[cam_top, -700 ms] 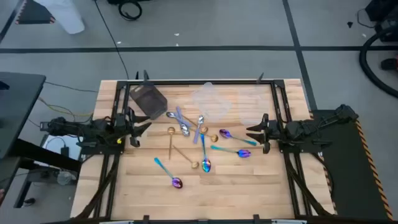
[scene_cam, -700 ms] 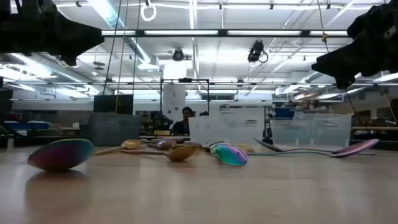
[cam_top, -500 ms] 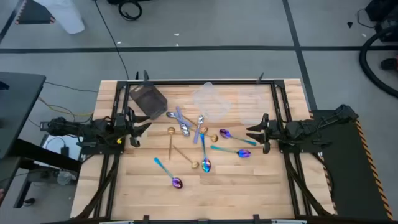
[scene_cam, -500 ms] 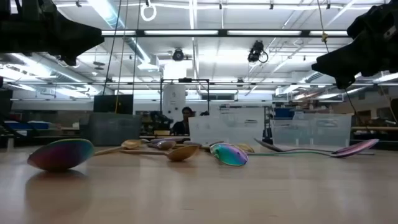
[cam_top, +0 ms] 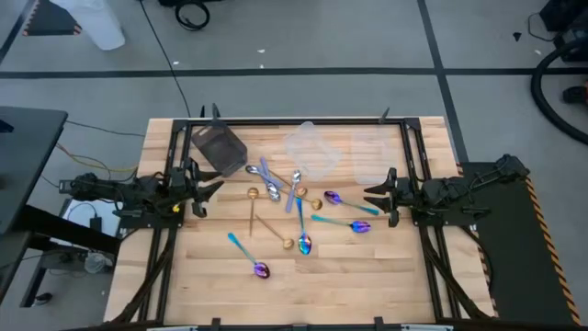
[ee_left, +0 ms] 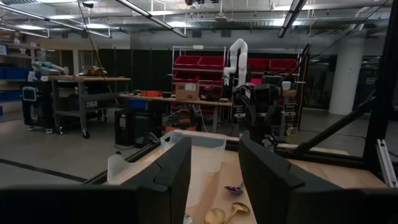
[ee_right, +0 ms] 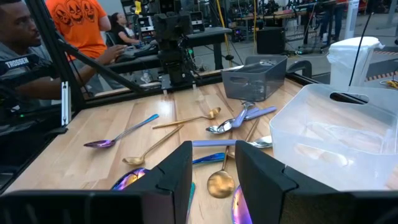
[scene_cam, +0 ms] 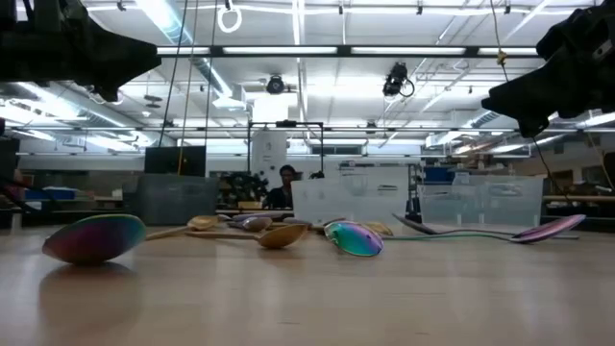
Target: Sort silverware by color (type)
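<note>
Wooden tabletop (cam_top: 367, 276), framed by a dark rail, carries the whole job, and from my station nothing on it has shifted over the last moment: both arms sit where they sat, and every spoon lies as it lay. I read that as a pause before the first pick, so no sorting is done yet.

Left gripper (cam_top: 204, 187) hangs at the table's left edge with its fingers spread and nothing between them. Right gripper (cam_top: 378, 199) mirrors it at the right edge, also spread and empty.

All the silverware (cam_top: 296, 210) lies loose in a scatter across the middle of the table, between the 2 grippers. At least 2 gold spoons (cam_top: 253, 206) lie toward the left side of the scatter, well apart from the left gripper. A silver spoon (cam_top: 273, 191) lies in the tangle at the centre. Nearest the right gripper are 2 iridescent spoons (cam_top: 342, 201), just beside its fingertips. Another iridescent spoon (cam_top: 252, 259) lies alone toward the near edge.

Along the far edge stand a dark tub (cam_top: 219, 147) at the left and a clear tub (cam_top: 310, 152) near the middle; I see no spoon inside either.

I judge the iridescent pair by the right gripper the easiest first reach.
</note>
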